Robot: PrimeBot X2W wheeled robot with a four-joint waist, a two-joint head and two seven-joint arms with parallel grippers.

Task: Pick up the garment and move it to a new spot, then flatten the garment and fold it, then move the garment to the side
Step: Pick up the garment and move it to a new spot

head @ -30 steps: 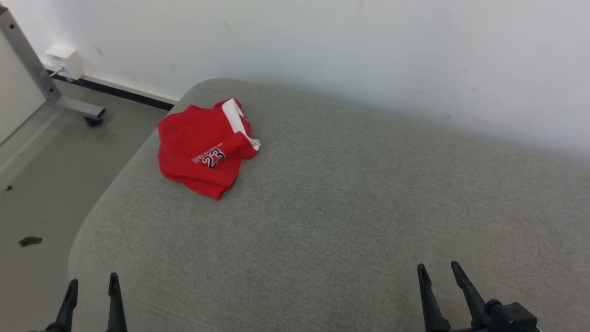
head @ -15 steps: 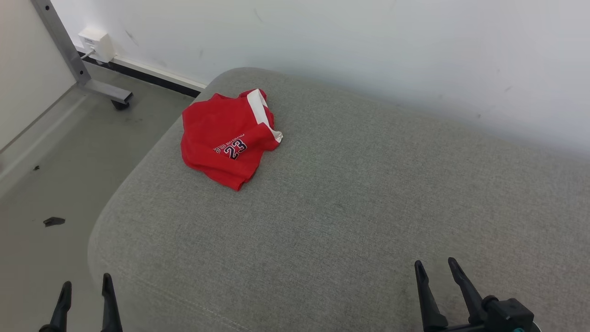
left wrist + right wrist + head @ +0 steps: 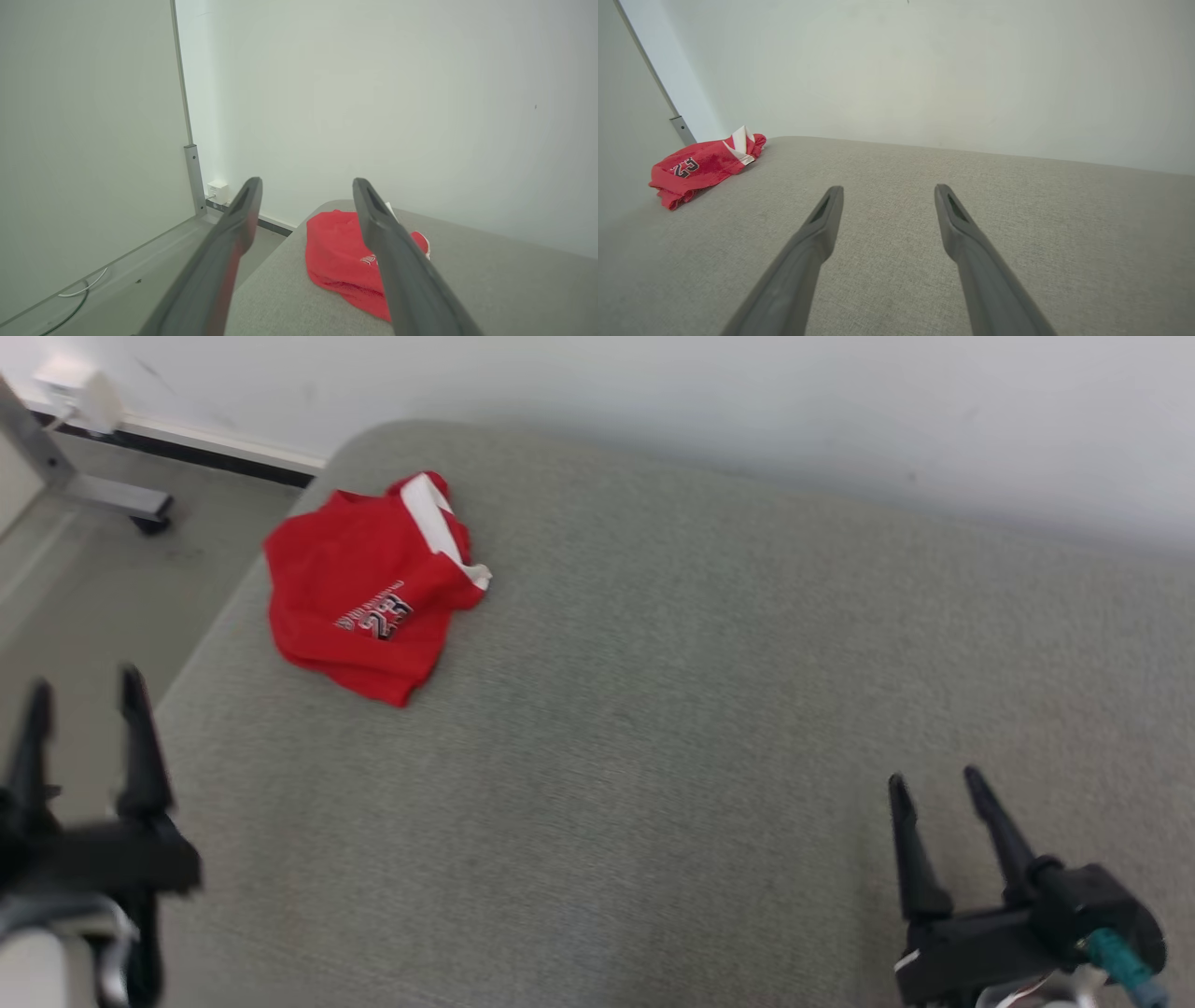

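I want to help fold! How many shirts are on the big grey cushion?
1. A crumpled red jersey with white trim lies near the far left corner of the grey cushion. Something small might hide beneath its folds.

You're working in a bare, lab-like test room: plain white wall (image 3: 700, 401), grey floor (image 3: 93, 597), black skirting strip (image 3: 219, 464), a wall socket box (image 3: 79, 394), and a metal-framed partition (image 3: 98, 497) on a castor (image 3: 149, 524) beyond the far left corner of the grey upholstered cushion (image 3: 672, 709).
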